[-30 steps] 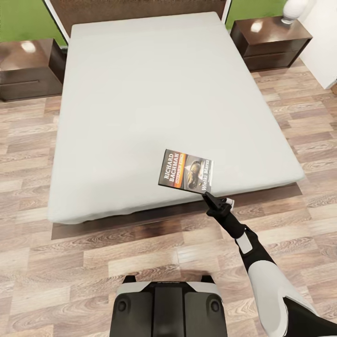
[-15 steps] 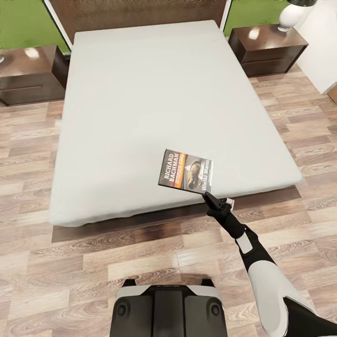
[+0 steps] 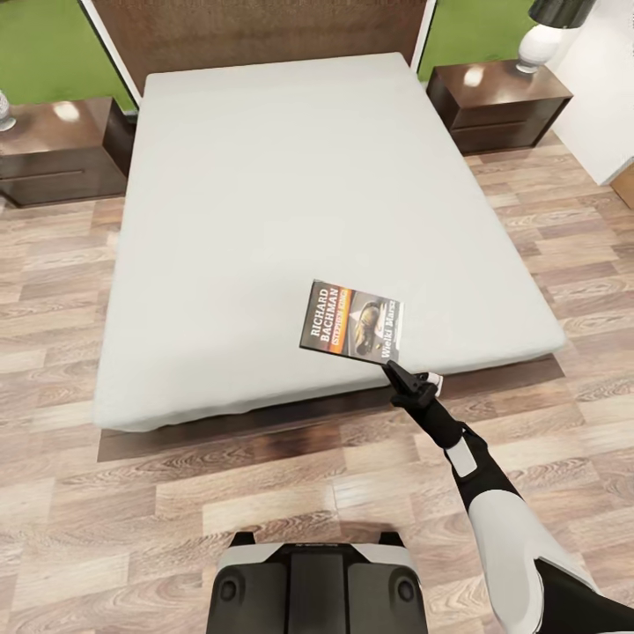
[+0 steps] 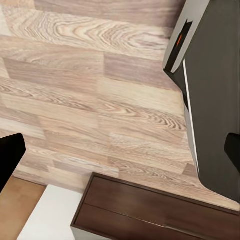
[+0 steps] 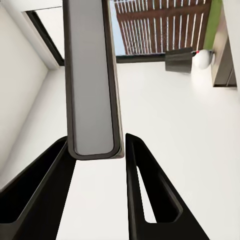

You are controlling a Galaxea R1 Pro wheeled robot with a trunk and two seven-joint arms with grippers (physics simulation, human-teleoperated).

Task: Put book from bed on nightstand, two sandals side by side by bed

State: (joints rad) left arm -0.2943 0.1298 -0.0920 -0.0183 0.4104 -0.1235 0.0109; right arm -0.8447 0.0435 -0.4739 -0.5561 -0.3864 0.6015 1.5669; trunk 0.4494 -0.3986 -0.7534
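The book [image 3: 352,319], dark with an orange band and white "RICHARD BACHMAN" lettering, hangs tilted over the front right part of the bed's off-white mattress [image 3: 282,202]. My right gripper [image 3: 388,363] is shut on its lower right corner. In the right wrist view the book [image 5: 92,80] shows edge-on between the black fingers [image 5: 150,190] of the right gripper [image 5: 95,150]. My left gripper [image 4: 120,152] is open over the wood floor, with nothing in it. A nightstand [image 3: 53,145] stands left of the headboard and another nightstand [image 3: 497,101] to its right. The sandals are out of view.
A white lamp [image 3: 537,40] stands on the right nightstand. A white wall or cabinet [image 3: 608,97] lies at the far right. My base [image 3: 317,581] sits on plank floor in front of the bed's foot. A dark wood furniture piece [image 4: 150,210] shows below the left gripper.
The whole view has shifted: the camera has drawn back, so more of the headboard and both nightstands shows. The book stays in my right gripper, unchanged relative to the arm.
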